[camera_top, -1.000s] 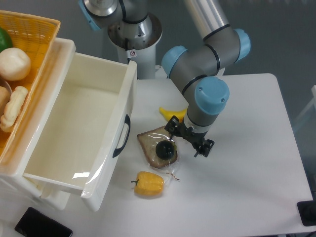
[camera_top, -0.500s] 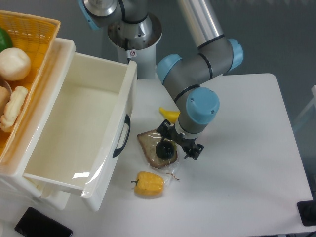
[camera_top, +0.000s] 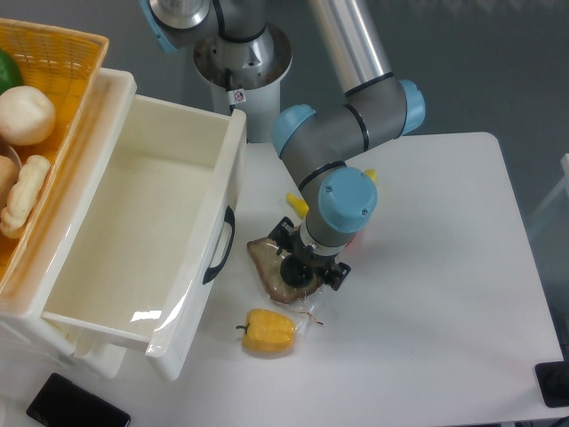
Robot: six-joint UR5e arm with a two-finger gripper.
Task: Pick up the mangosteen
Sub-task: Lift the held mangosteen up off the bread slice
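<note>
We see the gripper (camera_top: pixel 308 263) now parked directly over the mangosteen (camera_top: pixel 294 268), which sits on the bread slice (camera_top: pixel 277 274) near the middle of the worktop (camera_top: pixel 444 294), a bit toward the front edge. A second ago the gripper was off to the right of the fruit with the whole dark ball in plain view; half a second ago it was closer; now most of it still shows between the open fingers. So the arm has slid left and come over the target, approach looks basically done. The jaws stand wide open, but we cannot tell whether they touch the fruit. Fruit does not look lifted, it is still down on the bread, same spot as before. Our read: the step in hand is the final descent and close, grasp not yet confirmed. Risk: round glossy fruit could roll off the slice, or the bread gets pinched along with it. The yellow bell pepper (camera_top: pixel 268 331) lies just in front of the bread, unmoved; a yellow piece (camera_top: pixel 297 204) pokes out behind the arm. The white drawer (camera_top: pixel 142 231) stands open at the left edge, the basket (camera_top: pixel 53 53) at the back left corner.
</note>
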